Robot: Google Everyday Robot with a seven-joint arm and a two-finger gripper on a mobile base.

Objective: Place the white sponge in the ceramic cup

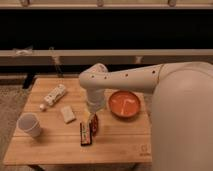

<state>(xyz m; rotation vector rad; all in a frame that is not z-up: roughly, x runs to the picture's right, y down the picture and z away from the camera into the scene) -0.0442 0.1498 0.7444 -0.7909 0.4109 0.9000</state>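
Observation:
The white sponge [67, 114] lies flat near the middle-left of the wooden table [115, 147]. The ceramic cup [29, 125] stands upright at the table's left front, apart from the sponge. My gripper [93, 119] hangs from the white arm over the table's middle, just right of the sponge and above the snack bars. It holds nothing that I can see.
An orange bowl [124, 104] sits right of the gripper. A long white printed packet [54, 94] and a tiny white cap [42, 107] lie at the back left. Two dark snack bars [87, 131] lie below the gripper. A shelf rail runs behind the table.

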